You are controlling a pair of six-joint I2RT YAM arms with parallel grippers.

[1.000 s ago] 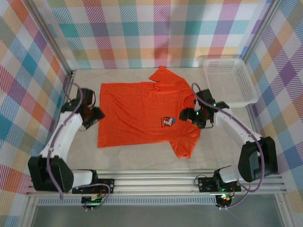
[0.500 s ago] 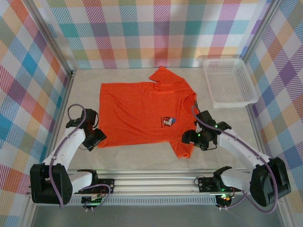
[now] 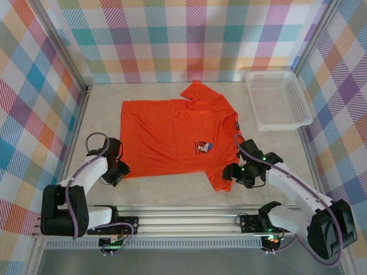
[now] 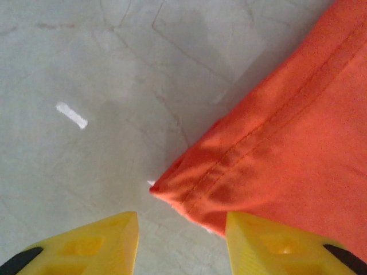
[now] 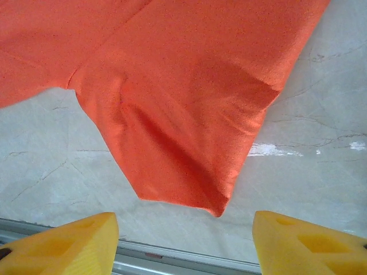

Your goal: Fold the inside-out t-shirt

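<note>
Left end effector (image 3: pixel 118 172) hovers with jaws apart at the 8 o'clock hem corner of the t-shirt (image 3: pixel 172 134); the right end effector (image 3: pixel 234 172), jaws also apart, hangs over the sleeve tip at 5 o'clock. Spread flat on the bench (image 3: pixel 269 154), the shirt looks thin, light and limp, likely to sag and slide, so pinching stitched hems and corners seems best. Bare bench rings it; a basket (image 3: pixel 279 97) sits at 2 o'clock.

From my remote console: orange-red t-shirt (image 3: pixel 166 134) on pale grey veined table (image 3: pixel 103 100); pastel plaid walls (image 3: pixel 172 34); white basket (image 3: pixel 269 72).
</note>
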